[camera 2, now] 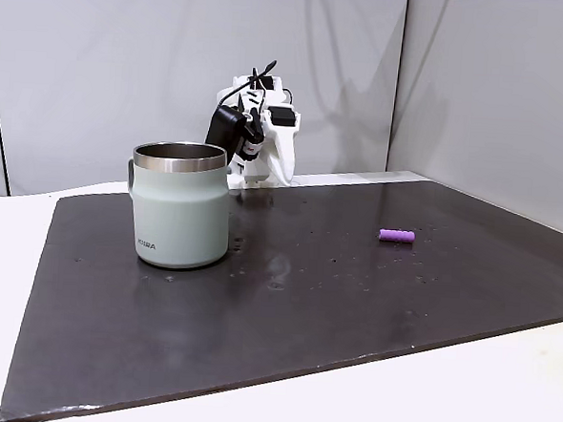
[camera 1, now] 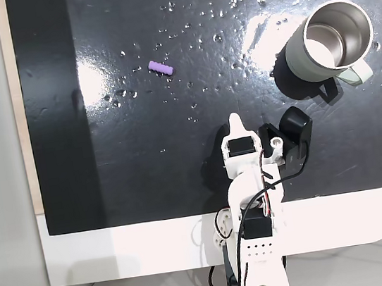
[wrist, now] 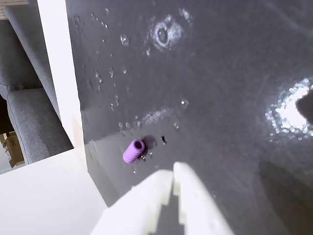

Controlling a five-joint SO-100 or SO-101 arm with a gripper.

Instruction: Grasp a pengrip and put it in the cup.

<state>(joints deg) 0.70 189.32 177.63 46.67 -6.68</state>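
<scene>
- In a fixed view from above, the black mat (camera 1: 175,131) covers most of the white tabletop (camera 1: 121,252), stopping short of the frame's bottom and left edges; a wide bare stretch of mat lies between the pengrip (camera 1: 160,67) at upper centre and the cup (camera 1: 330,44) at upper right
- The arm (camera 1: 252,198) rises from the bottom centre, folded back near the mat's lower edge, well apart from both things
- The mat is glossy, dotted with small dimples and bright light glare; in the side fixed view, pale grey walls stand behind the tabletop
- The pengrip (wrist: 133,150) is a short light-purple tube lying on its side, its open end showing in the wrist view, just above the white jaws (wrist: 173,177)
- The jaws are pressed together, holding nothing
- The cup (camera 2: 180,205) stands upright at left centre in the side view, grey-green outside, steel within
</scene>
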